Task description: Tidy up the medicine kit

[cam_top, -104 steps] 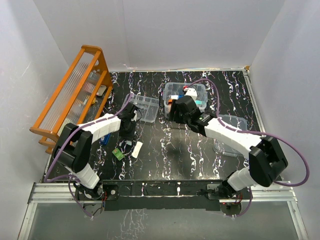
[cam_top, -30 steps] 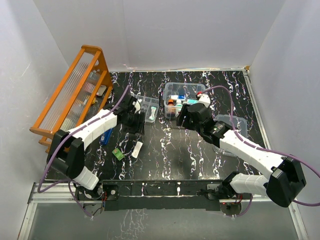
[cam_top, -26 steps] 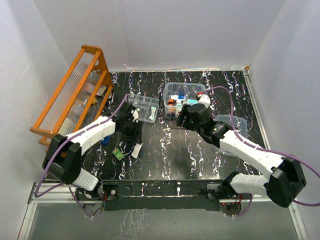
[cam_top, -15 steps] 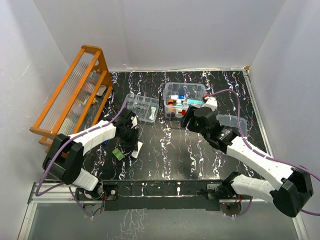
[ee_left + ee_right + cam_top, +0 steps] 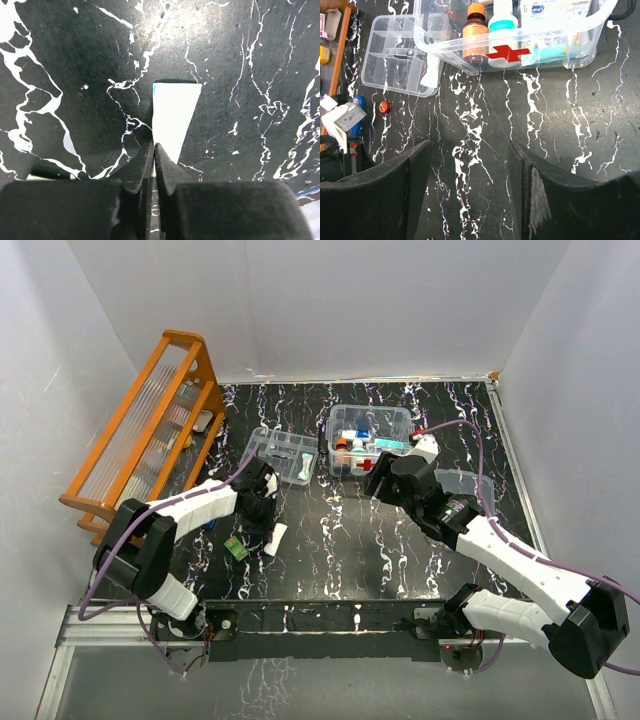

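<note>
Left gripper (image 5: 153, 150) clenched on end of white strip (image 5: 172, 115), flat on surface, near-left of medicine kit (image 5: 506, 52). Right gripper (image 5: 470, 165) released, empty, just before medicine kit.

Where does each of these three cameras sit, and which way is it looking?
Top external: fixed above and behind the arms, looking down on the table; both arms show, bases at the bottom.
Left wrist: on the left arm, close above the table; left gripper pinches a white strip.
Right wrist: on the right arm, facing the medicine kit and divided tray; open right gripper at the bottom.
Shared: top and right wrist both show kit and tray.
</note>
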Available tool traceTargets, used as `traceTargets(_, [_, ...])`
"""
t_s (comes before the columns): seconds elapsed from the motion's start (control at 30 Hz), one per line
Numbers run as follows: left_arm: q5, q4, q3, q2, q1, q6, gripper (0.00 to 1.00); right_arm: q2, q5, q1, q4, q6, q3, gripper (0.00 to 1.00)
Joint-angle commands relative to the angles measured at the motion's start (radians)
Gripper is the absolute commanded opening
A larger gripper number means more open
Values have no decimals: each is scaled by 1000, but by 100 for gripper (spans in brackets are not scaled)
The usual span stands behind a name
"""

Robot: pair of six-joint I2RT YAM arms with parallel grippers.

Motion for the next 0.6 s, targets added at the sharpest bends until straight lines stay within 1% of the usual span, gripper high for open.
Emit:
traceTargets(0.0, [-21,6,12,-1,-3,31,0,-43,43,-5,21,9,-9,59])
traceTargets(0.27, [-49,8,88,-72,-4,48,0,-73,72,-4,12,6,-14,59])
traceTargets(0.37, [-80,20,131,-86,-3,50,0,-86,81,-4,10,6,-15,59])
traceTargets(0.47, [-107,45,182,-75,-2,59,0,-100,97,-3,7,5,-17,59])
traceTargets(0.57, [-124,50,271,-13,-4,83,0,-110,108,-3,7,6,-20,59])
